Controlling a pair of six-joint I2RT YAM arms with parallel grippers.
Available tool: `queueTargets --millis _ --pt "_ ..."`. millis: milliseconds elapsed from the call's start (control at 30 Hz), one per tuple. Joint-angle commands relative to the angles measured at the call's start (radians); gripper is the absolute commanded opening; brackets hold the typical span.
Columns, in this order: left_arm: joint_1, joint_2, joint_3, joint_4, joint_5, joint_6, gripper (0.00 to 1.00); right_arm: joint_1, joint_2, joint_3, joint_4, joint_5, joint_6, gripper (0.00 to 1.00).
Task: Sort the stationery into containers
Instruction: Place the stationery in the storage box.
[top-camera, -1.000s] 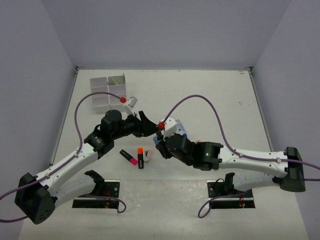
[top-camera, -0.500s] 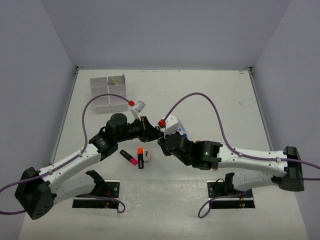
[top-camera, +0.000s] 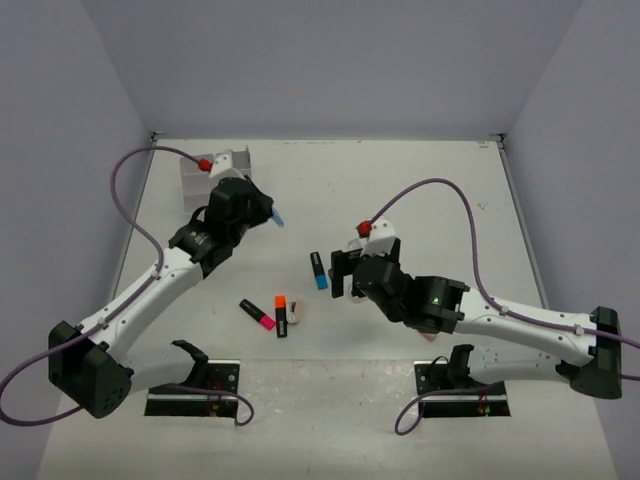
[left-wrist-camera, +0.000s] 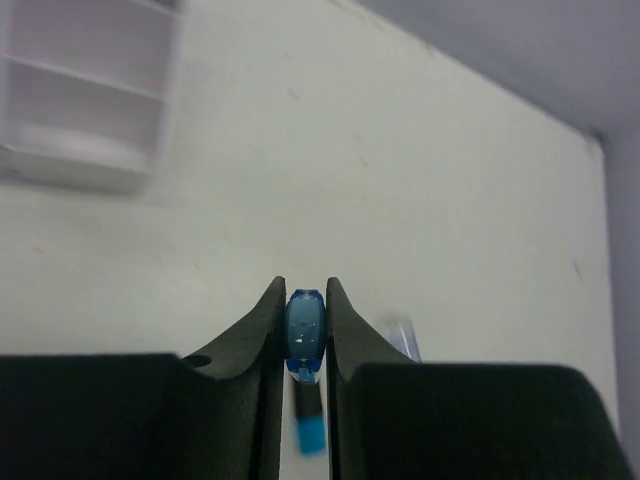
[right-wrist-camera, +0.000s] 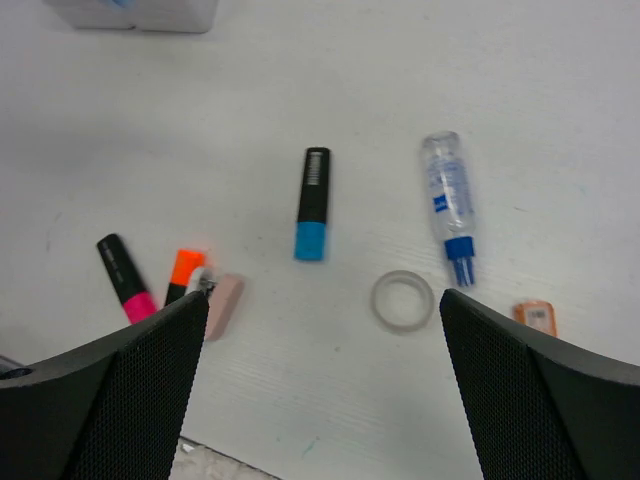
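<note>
My left gripper (left-wrist-camera: 302, 290) is shut on a small translucent blue item (left-wrist-camera: 304, 330), held above the table. In the top view this gripper (top-camera: 268, 212) is just right of the white divided tray (top-camera: 232, 160), which my left arm largely hides. The tray (left-wrist-camera: 85, 110) shows at the upper left of the left wrist view. My right gripper (right-wrist-camera: 325, 295) stands open and empty above the loose stationery: a blue-ended black highlighter (right-wrist-camera: 312, 203), a blue-capped clear tube (right-wrist-camera: 447, 205) and a clear tape ring (right-wrist-camera: 402, 301). From above, that gripper (top-camera: 343, 272) is beside the blue-ended highlighter (top-camera: 319, 270).
A pink-ended highlighter (right-wrist-camera: 125, 278), an orange-ended highlighter (right-wrist-camera: 183, 275) and a pale pink eraser (right-wrist-camera: 223, 305) lie together toward the front left (top-camera: 272, 313). A small orange piece (right-wrist-camera: 535, 316) lies right of the tape ring. Purple cables arch over both arms.
The two grippers met at the table's middle; my left closed on the blue item and my right opened. My left arm then swung back-left to the tray, and my right drew back.
</note>
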Motion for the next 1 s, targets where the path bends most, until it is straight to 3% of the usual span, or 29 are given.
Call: queueTargets --millis 0,133,300,500,733,800,867,900,967 --pt "0.179 0.113 0.055 0.17 -0.452 0.037 0.0 -0.033 -0.136 -0.092 -0.054 0.037 0.117 0.99" --pt "0.25 0.263 0.1 0.426 -0.494 0.146 0.0 -0.035 -0.21 -0.118 -0.061 -0.007 0.084 0.99" --pt "0.311 0.395 0.15 0.578 -0.455 0.179 0.0 -0.036 -0.285 -0.134 -0.068 -0.053 0.063 0.99" --pt "0.32 0.543 0.202 0.654 -0.436 0.217 0.0 -0.039 -0.345 -0.14 -0.111 -0.077 0.054 0.99" --pt "0.322 0.591 0.158 0.679 -0.417 0.179 0.0 -0.057 -0.395 -0.135 -0.157 -0.07 0.044 0.99" --pt "0.322 0.597 0.141 0.685 -0.41 0.173 0.11 -0.069 -0.396 -0.134 -0.159 -0.078 0.039 0.99" --pt "0.322 0.604 0.142 0.669 -0.404 0.159 0.44 -0.091 -0.382 -0.131 -0.16 -0.097 0.029 0.99" --pt "0.322 0.606 0.143 0.659 -0.4 0.155 0.55 -0.109 -0.365 -0.131 -0.164 -0.109 0.025 0.99" --pt "0.322 0.597 0.147 0.636 -0.395 0.137 0.62 -0.184 -0.326 -0.13 -0.171 -0.189 0.012 0.99"
